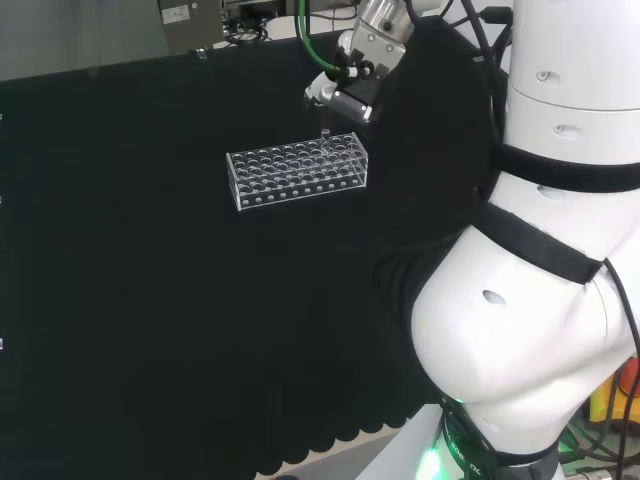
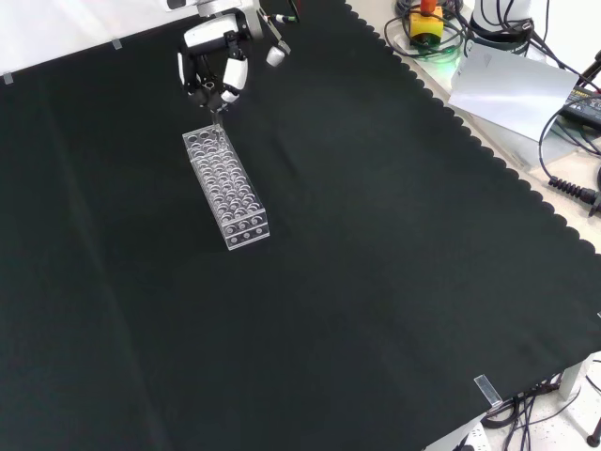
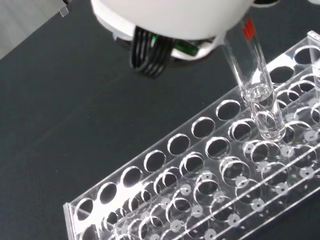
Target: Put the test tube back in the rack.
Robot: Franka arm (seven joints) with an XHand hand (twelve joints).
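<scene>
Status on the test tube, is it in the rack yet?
Done: the hand has the test tube upright over the far end of the rack. In hand: its tip is entering a hole, as the wrist view shows. Left: lower it fully, release.

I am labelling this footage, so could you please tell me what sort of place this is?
Probably a robotics lab set up for labware handling: a clear plastic test tube rack on a black cloth bench, a clear glass test tube held over it, cables and equipment at the edges.
</scene>
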